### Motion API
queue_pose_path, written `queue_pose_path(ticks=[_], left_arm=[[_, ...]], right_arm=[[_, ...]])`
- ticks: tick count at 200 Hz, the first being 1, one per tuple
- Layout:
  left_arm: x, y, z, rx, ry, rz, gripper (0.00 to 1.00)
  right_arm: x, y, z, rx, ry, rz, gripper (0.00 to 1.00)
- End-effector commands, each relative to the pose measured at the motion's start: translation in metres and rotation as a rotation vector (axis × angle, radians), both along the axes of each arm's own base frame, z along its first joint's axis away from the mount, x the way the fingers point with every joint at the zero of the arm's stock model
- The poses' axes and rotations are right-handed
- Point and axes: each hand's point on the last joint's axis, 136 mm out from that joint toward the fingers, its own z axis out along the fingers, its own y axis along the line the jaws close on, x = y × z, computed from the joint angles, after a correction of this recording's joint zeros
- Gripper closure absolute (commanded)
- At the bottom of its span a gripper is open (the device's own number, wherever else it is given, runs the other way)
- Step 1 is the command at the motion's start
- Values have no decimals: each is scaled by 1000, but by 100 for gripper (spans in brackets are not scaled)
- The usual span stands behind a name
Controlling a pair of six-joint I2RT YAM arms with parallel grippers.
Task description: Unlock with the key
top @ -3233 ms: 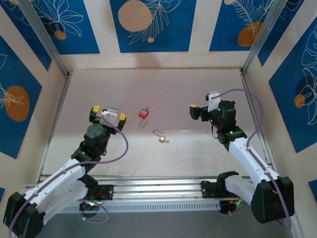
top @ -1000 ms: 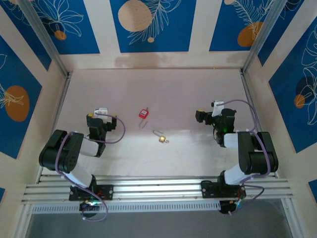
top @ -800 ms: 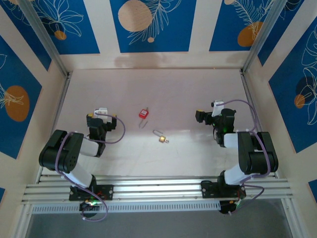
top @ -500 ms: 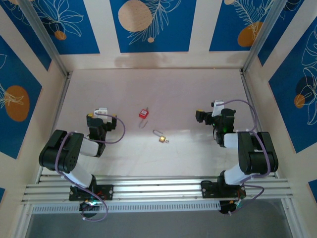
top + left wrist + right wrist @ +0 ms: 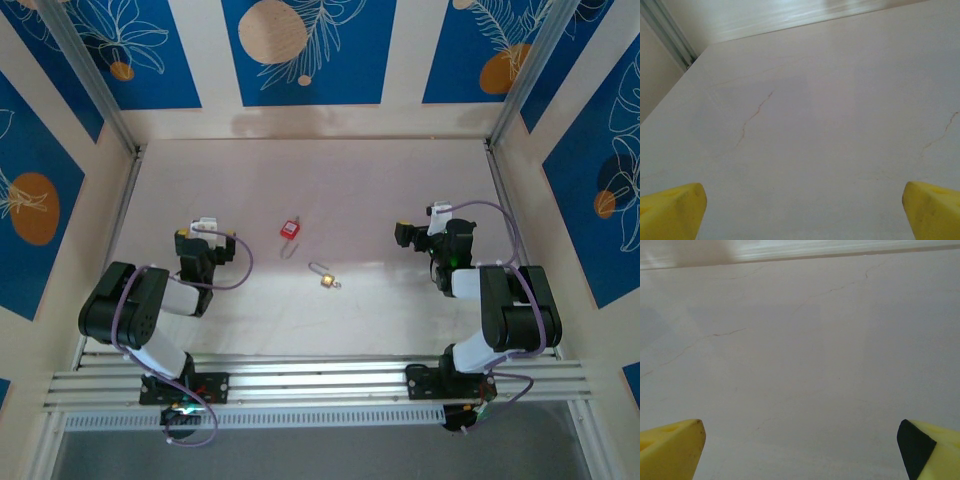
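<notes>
Retreat is the change: about 3 seconds back both arms reached out over the table point(image 5: 400, 180), and now both are folded down close to their bases. Over the last second neither has stirred. The padlock point(image 5: 326, 279), brass with a pale shackle, lies at mid-table exactly where it lay before. So does the red piece point(image 5: 290, 229), just beyond it and to the left, with a thin metal sliver trailing from it. Which of these small bits is the key is too small to tell, as is whether the shackle has sprung. Since nothing on the table has shifted, I judge that no unlocking is under way; the arms look parked.

Pose: the left gripper point(image 5: 205, 238) sits low at the left, well apart from the padlock, and points toward the far wall. The right gripper point(image 5: 424, 232) mirrors it on the right, about as far from the lock. Both pairs of jaws stand wide apart and hold nothing. In each wrist view the 2 yellow fingertips point(image 5: 671, 210) point(image 5: 671, 447) frame bare tabletop at the bottom corners.
</notes>
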Motion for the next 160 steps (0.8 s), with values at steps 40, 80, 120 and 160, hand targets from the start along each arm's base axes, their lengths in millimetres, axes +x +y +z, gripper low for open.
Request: queue_pose_path(ticks=[40, 80, 120, 160], left_arm=[[6, 6, 15, -14, -46, 28, 0], [5, 6, 15, -14, -44, 27, 0], [5, 6, 15, -14, -45, 27, 0], [7, 6, 13, -19, -32, 26, 0]], right_arm=[[3, 1, 1, -2, -5, -3, 1], [3, 1, 1, -1, -5, -4, 1], [3, 1, 1, -2, -4, -4, 1], [2, 1, 1, -2, -4, -4, 1]])
